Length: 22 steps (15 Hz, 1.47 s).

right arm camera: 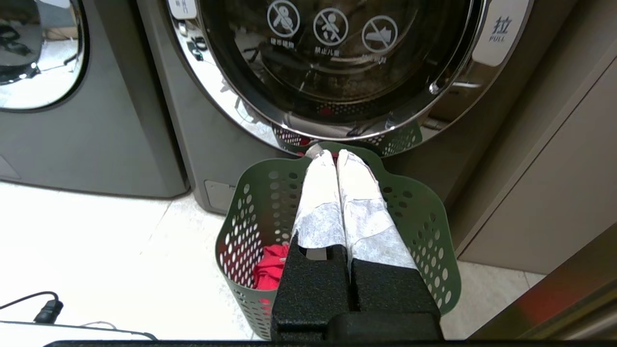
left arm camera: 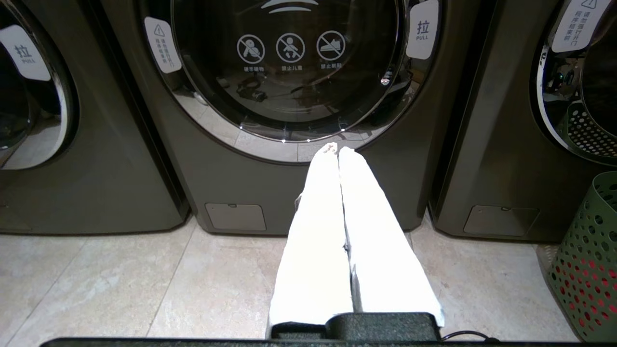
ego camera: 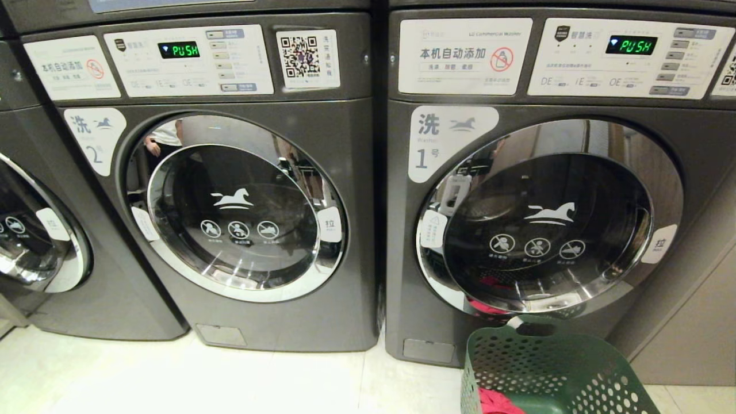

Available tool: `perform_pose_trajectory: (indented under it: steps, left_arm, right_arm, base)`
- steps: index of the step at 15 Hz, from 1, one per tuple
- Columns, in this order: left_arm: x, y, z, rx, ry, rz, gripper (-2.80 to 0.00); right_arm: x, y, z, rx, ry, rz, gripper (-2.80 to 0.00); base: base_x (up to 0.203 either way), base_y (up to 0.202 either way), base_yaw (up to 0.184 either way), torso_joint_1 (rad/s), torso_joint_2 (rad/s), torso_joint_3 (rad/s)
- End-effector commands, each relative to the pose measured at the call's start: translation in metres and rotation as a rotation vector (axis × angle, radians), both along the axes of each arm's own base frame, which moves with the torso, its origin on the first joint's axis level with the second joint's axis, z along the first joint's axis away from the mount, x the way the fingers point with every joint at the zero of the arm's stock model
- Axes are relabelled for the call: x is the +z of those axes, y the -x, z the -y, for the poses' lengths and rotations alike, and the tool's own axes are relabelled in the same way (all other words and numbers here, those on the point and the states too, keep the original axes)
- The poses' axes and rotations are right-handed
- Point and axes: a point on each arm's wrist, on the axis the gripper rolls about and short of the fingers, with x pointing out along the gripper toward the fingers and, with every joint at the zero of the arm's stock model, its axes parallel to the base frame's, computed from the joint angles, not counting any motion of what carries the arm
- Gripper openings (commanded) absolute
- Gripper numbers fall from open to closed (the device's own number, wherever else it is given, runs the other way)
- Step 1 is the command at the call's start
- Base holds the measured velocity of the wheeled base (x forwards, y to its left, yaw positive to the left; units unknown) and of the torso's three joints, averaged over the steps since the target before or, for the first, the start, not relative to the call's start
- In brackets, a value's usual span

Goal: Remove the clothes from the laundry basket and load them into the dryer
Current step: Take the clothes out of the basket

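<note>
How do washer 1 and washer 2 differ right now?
Washer 1 stands on the right with the green basket on the floor at its door; washer 2 stands left of it with bare floor in front. Washer 1's top-left panel sticker is wide; washer 2's is the same kind, beside the display. Both are dark grey with closed doors and displays reading PUSH.

head high, wrists low, facing washers (ego camera: 368,230)

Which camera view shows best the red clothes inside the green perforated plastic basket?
The right wrist view: it looks down into the green perforated plastic basket, where the red clothes lie open to sight. The head view shows only a small red corner. The left wrist view shows red only through the basket's holes.
</note>
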Motion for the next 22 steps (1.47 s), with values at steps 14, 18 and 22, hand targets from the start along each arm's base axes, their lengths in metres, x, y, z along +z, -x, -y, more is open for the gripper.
perform_pose_trajectory:
  steps: [14, 18, 22]
  left_arm:
    - [-0.0090, -0.0024, -0.0003, 0.011, 0.032, -0.030, -2.80]
    - [-0.0086, -0.0024, -0.0003, 0.011, 0.035, -0.026, -2.80]
    - [-0.0085, -0.0024, -0.0003, 0.009, 0.064, -0.026, -2.80]
  right_arm:
    - [-0.0002, -0.0002, 0.0001, -0.002, -0.025, 0.000, -2.80]
    - [-0.0001, -0.0002, 0.0001, -0.004, -0.021, -0.001, -2.80]
    - [0.0003, -0.0001, 0.0001, -0.004, -0.029, 0.000, -2.80]
  base:
    - [0.000, 0.000, 0.000, 0.002, 0.00, -0.196]
    - [0.000, 0.000, 0.000, 0.005, 0.00, -0.199]
    - [0.000, 0.000, 0.000, 0.004, 0.00, -0.198]
